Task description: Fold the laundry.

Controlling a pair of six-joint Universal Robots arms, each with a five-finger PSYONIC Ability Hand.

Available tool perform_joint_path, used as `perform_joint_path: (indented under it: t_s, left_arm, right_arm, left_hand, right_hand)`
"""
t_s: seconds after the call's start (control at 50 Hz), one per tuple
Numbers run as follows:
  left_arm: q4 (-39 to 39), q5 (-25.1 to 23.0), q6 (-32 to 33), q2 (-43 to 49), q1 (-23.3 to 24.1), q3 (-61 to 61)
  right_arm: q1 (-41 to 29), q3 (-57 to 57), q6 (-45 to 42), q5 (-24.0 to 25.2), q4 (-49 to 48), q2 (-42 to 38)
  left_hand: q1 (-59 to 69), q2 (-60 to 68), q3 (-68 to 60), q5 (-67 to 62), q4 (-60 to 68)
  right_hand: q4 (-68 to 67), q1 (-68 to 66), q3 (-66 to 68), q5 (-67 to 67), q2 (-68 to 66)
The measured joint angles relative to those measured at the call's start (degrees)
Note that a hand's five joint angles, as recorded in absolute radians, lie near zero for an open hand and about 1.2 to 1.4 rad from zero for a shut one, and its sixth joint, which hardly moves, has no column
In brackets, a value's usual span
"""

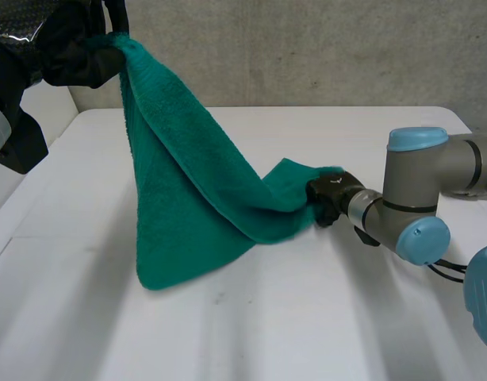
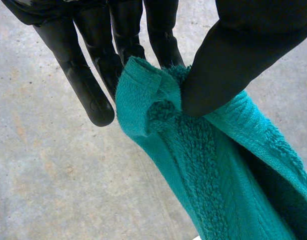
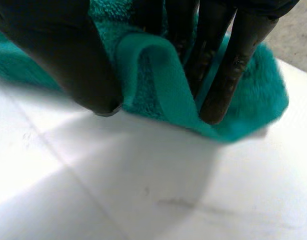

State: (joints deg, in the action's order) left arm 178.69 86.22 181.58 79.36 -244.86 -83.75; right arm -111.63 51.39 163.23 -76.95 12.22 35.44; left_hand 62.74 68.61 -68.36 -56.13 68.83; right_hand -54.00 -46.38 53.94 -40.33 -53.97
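A teal towel [image 1: 188, 182] hangs in a steep tent over the white table [image 1: 307, 317]. My left hand [image 1: 81, 48] holds its top corner high at the far left; in the left wrist view the thumb [image 2: 233, 60] pinches the towel's hemmed corner [image 2: 143, 95] against the fingers [image 2: 83, 85]. My right hand [image 1: 331, 198] is low over the table at the towel's right end. In the right wrist view its thumb [image 3: 63, 60] and fingers [image 3: 228, 60] close round the towel's folded edge [image 3: 158, 85]. The towel's lower edge hangs above the table.
The table's far edge meets a grey wall [image 1: 307, 48]. Bare white tabletop lies in front of the towel and under the right arm [image 1: 426, 190].
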Motion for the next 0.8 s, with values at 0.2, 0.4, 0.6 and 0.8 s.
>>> perform_joint_path:
  t_s: [0.2, 0.4, 0.6, 0.8]
  left_arm:
    - [0.1, 0.0, 0.1, 0.1, -0.2, -0.2]
    - [0.0, 0.0, 0.3, 0.2, -2.5, -1.1]
    - [-3.4, -0.9, 5.3, 4.5, -11.5, -3.7]
    - [-11.9, -1.8, 22.5, 15.9, -13.9, -5.8]
  right_arm:
    - [-0.3, -6.6, 2.5, 0.2, 2.6, 0.9]
    - [1.9, -4.8, -10.9, 0.8, 18.1, 14.6]
    - [14.1, 7.3, -30.6, 1.0, 31.1, 37.8]
    - [22.2, 15.1, -35.5, 2.8, 31.4, 45.1]
  left_hand:
    - [0.0, 0.0, 0.0, 0.0, 0.0]
    - [0.0, 0.0, 0.0, 0.0, 0.0]
    - [0.0, 0.0, 0.0, 0.0, 0.0]
    - [0.0, 0.0, 0.0, 0.0, 0.0]
  right_hand:
    - [-14.0, -9.4, 13.1, -15.3, -13.3]
    - [-14.0, -9.4, 13.1, -15.3, -13.3]
    - [-14.0, -9.4, 13.1, -15.3, -13.3]
    - [-14.0, -9.4, 13.1, -15.3, -13.3]
